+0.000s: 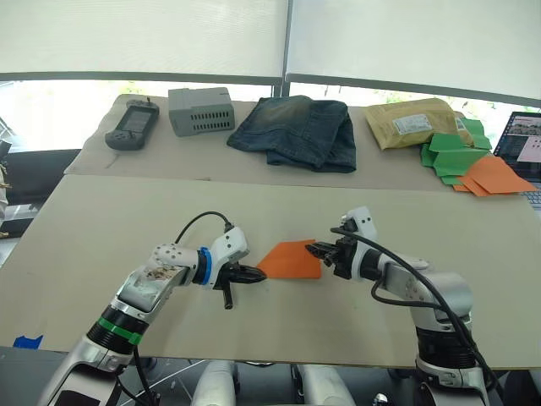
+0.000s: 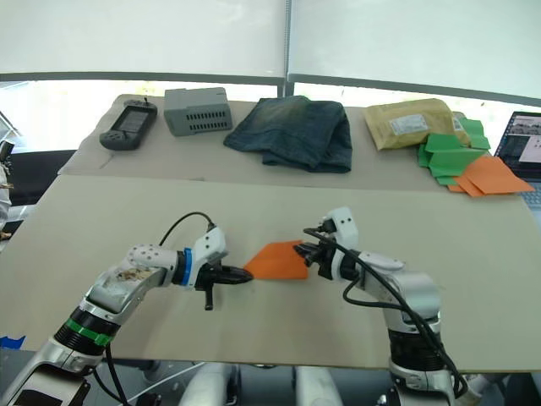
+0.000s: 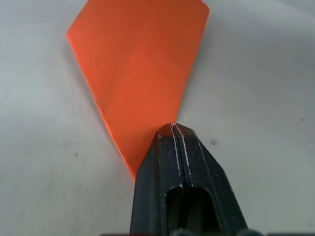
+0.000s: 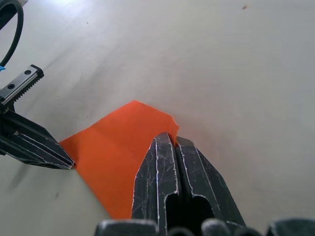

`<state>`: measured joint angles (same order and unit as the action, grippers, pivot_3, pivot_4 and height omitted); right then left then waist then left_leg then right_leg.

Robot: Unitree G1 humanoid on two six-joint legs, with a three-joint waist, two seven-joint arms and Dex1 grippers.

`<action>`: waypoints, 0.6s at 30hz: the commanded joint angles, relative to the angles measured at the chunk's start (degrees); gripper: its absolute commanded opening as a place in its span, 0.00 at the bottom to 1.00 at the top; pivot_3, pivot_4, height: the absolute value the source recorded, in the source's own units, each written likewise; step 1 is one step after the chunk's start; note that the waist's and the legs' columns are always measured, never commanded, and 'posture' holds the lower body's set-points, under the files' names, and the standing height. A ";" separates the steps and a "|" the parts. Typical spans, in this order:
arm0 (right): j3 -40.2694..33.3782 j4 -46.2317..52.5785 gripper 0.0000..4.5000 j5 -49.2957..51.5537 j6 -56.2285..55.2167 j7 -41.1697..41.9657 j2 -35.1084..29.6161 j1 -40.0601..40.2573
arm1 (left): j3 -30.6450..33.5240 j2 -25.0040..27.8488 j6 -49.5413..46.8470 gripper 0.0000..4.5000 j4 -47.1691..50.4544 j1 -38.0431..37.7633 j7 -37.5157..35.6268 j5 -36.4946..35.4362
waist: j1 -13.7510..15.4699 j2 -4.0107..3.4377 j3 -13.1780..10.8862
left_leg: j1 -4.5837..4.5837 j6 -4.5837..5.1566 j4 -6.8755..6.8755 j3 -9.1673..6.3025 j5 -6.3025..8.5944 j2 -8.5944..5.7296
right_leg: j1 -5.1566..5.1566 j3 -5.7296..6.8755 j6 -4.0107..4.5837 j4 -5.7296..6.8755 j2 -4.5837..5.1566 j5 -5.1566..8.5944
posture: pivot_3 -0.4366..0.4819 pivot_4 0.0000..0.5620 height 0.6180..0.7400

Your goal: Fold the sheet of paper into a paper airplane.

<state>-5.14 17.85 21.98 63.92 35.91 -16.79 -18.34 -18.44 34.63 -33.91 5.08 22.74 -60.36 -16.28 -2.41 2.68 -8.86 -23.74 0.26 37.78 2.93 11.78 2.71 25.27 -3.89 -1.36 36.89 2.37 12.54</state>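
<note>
The paper — thin, bright orange, creased into a flat pointed wedge — lies near the middle of the matte beige table, its tip toward 9 o'clock. The left gripper has its black fingers pressed together on that pointed tip; the right gripper, at the wedge's 3 o'clock, is likewise closed, pinching the broad end. Between them the sheet shows a soft diagonal crease. Along the far edge, toward 12 o'clock, sit crumpled blue jeans, with a ribbed grey box at 11 and a tan padded envelope beside green paper shapes at 1 o'clock.
</note>
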 commanded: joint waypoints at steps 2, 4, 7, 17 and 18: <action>0.43 3.82 0.01 2.60 -2.50 0.24 -1.62 1.28 | 0.28 -1.56 -0.95 0.00 -2.64 -0.11 3.15 1.76 | 0.12 0.00 0.00 | 0.02 0.00 0.00 0.00 0.00 0.00 | -0.03 0.00 0.00 -0.03 0.01 0.00 | 0.48 0.27 0.82; 1.20 4.73 0.01 3.03 -4.07 0.65 -2.18 2.61 | 0.36 -1.97 -0.70 0.00 -3.58 -0.28 3.59 2.09 | 0.30 -0.01 0.01 | 0.02 0.00 0.00 -0.03 0.00 -0.01 | -0.06 0.01 0.00 -0.05 0.01 0.00 | 0.48 0.27 0.82; 2.88 5.50 0.01 2.90 -6.69 1.57 -3.78 4.35 | 0.53 -2.54 -1.12 0.00 -4.17 -0.62 3.91 2.00 | 0.27 0.00 0.02 | 0.08 0.00 0.00 -0.03 0.00 -0.01 | -0.13 0.00 0.02 -0.09 0.01 0.01 | 0.48 0.27 0.82; 8.28 2.25 0.01 -1.87 -23.30 4.65 -9.04 7.44 | -0.14 -4.79 -4.47 0.00 -2.04 -4.52 6.23 1.63 | 0.43 0.00 0.07 | 0.29 0.00 0.00 0.00 0.00 -0.02 | -0.30 -0.02 0.22 -0.13 0.04 0.13 | 0.48 0.27 0.82; 8.32 1.51 0.01 -2.35 -24.76 4.89 -9.70 7.74 | -0.26 -4.78 -4.58 0.00 -1.70 -4.99 6.48 1.72 | 0.51 0.00 0.08 | 0.33 0.00 0.00 0.00 0.00 -0.03 | -0.34 -0.02 0.27 -0.14 0.05 0.18 | 0.48 0.27 0.82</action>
<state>3.07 19.36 20.44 42.40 39.90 -25.72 -10.79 -16.51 29.62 -35.56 5.03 19.79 -55.15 -16.11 -1.90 2.68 -8.78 -23.40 0.26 37.78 2.92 11.78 2.68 24.93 -3.90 -1.06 36.74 2.42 12.73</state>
